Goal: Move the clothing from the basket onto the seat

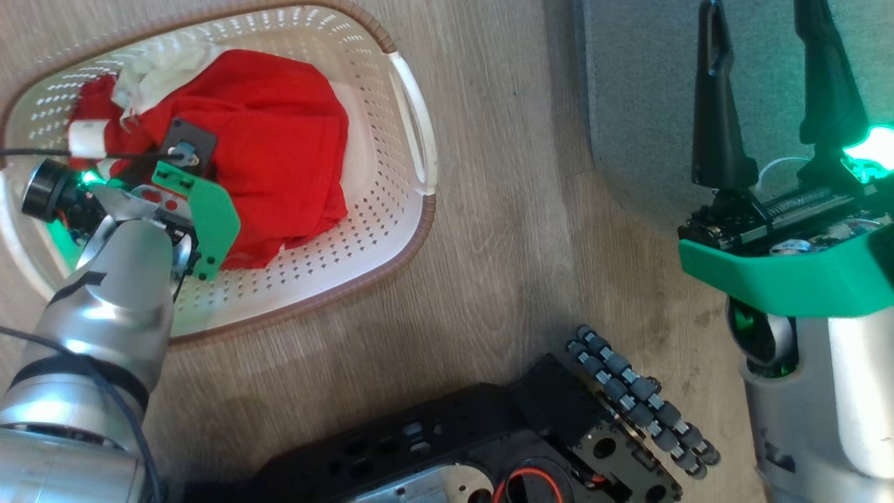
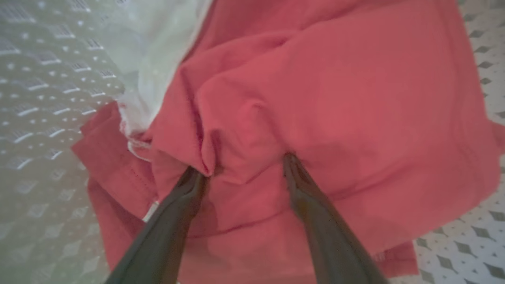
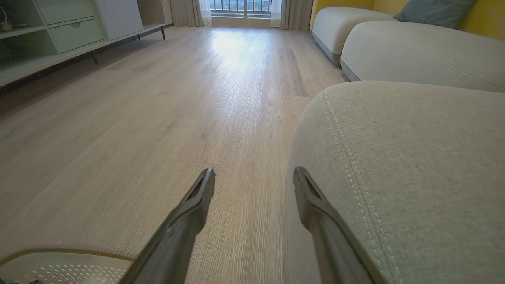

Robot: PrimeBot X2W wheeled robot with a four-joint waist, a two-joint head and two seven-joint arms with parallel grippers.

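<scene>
Clothing: the bright red soft clothing with white trim [image 1: 279,140] lies heaped inside the basket, bunched toward its far left end, with a white patch [image 1: 160,70] at the top of the heap.
Basket: the cream perforated plastic basket with a brown woven-look rim [image 1: 419,230] stands on the pale wood-grain floor [image 1: 503,244], with a white handle [image 1: 412,119] on the side nearer the seat.
Seat: the large grey fabric seat cushion with a rounded corner and pale stitching [image 3: 414,157] sits to the right of the basket, with a strip of floor between them and no cloth on the part in view.
Left claw: the left gripper [image 2: 244,165] is down inside the basket and released. Its fingers are spread, with their tips pushed into the red cloth and a raised fold between them.
Left arm: the silver forearm [image 1: 112,300] reaches over the basket's near rim.
Right claw: the right gripper [image 1: 761,14] is released and holds nothing, with its fingers apart above the seat's corner.
Robot base: the black base [image 1: 433,440], with a grey roller wheel [image 1: 639,398], stands on the floor near the basket.
</scene>
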